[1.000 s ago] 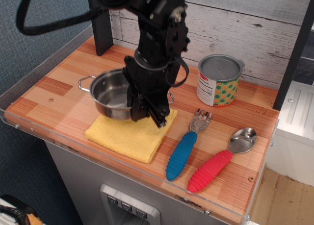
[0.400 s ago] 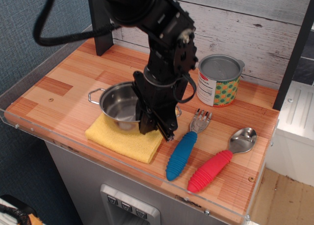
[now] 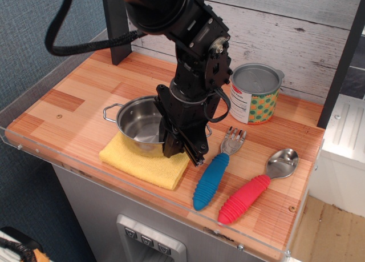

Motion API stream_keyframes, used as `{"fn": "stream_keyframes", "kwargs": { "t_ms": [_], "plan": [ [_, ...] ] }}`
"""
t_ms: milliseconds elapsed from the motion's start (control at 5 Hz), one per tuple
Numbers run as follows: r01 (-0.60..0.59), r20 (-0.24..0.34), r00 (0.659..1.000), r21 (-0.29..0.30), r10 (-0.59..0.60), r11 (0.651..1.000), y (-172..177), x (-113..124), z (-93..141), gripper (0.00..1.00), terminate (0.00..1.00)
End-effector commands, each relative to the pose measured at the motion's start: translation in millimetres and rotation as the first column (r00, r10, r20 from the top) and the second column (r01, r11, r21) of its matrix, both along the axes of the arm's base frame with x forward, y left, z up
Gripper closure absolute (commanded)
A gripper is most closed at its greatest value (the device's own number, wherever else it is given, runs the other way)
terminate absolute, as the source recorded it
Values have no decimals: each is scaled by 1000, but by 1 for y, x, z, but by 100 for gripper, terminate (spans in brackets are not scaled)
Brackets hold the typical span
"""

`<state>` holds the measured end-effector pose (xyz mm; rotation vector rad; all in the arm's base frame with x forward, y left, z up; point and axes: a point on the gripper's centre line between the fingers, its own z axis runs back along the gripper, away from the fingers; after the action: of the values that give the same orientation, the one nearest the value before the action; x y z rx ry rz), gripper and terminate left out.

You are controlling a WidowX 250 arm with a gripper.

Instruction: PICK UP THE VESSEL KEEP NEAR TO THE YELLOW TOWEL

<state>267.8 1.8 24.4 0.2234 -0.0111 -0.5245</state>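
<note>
The vessel (image 3: pixel 138 124) is a small shiny steel pot with wire loop handles. It is over the back part of the yellow towel (image 3: pixel 141 162), which lies flat near the table's front edge. My gripper (image 3: pixel 181 150) points down at the pot's right side and is shut on its right rim. The black fingers hide part of the right handle; the left handle shows. I cannot tell whether the pot rests on the towel or hangs just above it.
A tin can with a dotted label (image 3: pixel 254 94) stands at the back right. A blue-handled fork (image 3: pixel 213 175) and a red-handled spoon (image 3: pixel 253 190) lie right of the towel. A clear rim runs along the wooden table's edge (image 3: pixel 63 156).
Over the last second my gripper moved right and slightly forward, and the pot moved with it. In the last half second it has barely shifted.
</note>
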Motion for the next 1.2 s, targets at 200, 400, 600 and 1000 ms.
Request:
{"fn": "stream_keyframes", "kwargs": {
  "t_ms": [200,400,600,1000],
  "plan": [
    [-19,23,1000,-43,20,999,4,0,20,0,0],
    [-56,29,998,-47,57,997,9,0,27,0,0],
    [-89,29,995,-78,91,993,13,1,40,0,0],
    [-175,23,983,-141,180,974,21,7,68,0,0]
  ]
}}
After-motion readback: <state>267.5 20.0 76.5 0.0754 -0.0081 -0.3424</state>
